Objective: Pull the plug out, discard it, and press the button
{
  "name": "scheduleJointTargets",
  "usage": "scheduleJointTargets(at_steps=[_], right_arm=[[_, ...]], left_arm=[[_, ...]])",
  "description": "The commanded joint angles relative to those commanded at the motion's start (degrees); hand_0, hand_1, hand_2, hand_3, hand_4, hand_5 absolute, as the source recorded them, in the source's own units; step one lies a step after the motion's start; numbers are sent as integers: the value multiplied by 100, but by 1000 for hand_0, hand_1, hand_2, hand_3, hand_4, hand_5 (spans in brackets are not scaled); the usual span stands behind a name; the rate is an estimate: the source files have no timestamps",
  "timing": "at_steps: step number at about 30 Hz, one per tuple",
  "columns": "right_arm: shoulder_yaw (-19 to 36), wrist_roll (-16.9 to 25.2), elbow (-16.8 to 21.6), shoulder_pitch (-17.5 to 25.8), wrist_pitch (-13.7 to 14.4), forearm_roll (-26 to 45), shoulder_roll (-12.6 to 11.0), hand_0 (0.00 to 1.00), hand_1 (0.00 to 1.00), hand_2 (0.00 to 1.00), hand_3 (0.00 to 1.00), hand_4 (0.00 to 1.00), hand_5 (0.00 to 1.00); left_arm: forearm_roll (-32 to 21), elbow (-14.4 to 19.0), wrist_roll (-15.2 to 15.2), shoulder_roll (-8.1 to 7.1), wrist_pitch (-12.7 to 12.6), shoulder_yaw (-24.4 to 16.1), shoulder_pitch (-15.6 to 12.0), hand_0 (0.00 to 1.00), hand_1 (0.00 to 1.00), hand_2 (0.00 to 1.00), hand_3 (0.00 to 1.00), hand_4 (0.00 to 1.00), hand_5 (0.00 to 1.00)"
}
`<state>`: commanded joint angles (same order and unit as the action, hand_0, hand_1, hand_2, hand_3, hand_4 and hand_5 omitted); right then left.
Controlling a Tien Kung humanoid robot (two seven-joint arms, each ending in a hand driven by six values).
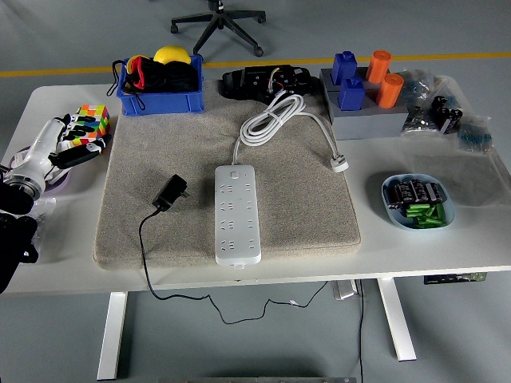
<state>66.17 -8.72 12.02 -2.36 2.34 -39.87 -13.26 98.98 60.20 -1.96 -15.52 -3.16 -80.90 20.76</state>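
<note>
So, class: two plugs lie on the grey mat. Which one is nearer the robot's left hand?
The black plug, lying left of the white power strip, is nearer the left hand. The white plug lies near the mat's right edge, beyond the strip.

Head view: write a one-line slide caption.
Black plug lies unplugged beside the white power strip on the mat; left hand rests at the table's edge.

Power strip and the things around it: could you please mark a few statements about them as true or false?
1. The black plug is in the power strip. False: it lies on the mat, left of the strip.
2. The left hand is beside the cube. True.
3. The strip's white cable is coiled on the mat. True.
4. The blue bin stands at the table's near edge. False: it is at the far side.
</note>
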Motion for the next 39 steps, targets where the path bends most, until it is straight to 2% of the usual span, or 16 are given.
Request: scheduleJointTargets(at_steps=[39], right_arm=[[5,-3,3,35,14,-10,12,750,666,655,621,675,516]], left_arm=[[-1,51,7,-1,19,35,-43,780,756,707,750,770,448]])
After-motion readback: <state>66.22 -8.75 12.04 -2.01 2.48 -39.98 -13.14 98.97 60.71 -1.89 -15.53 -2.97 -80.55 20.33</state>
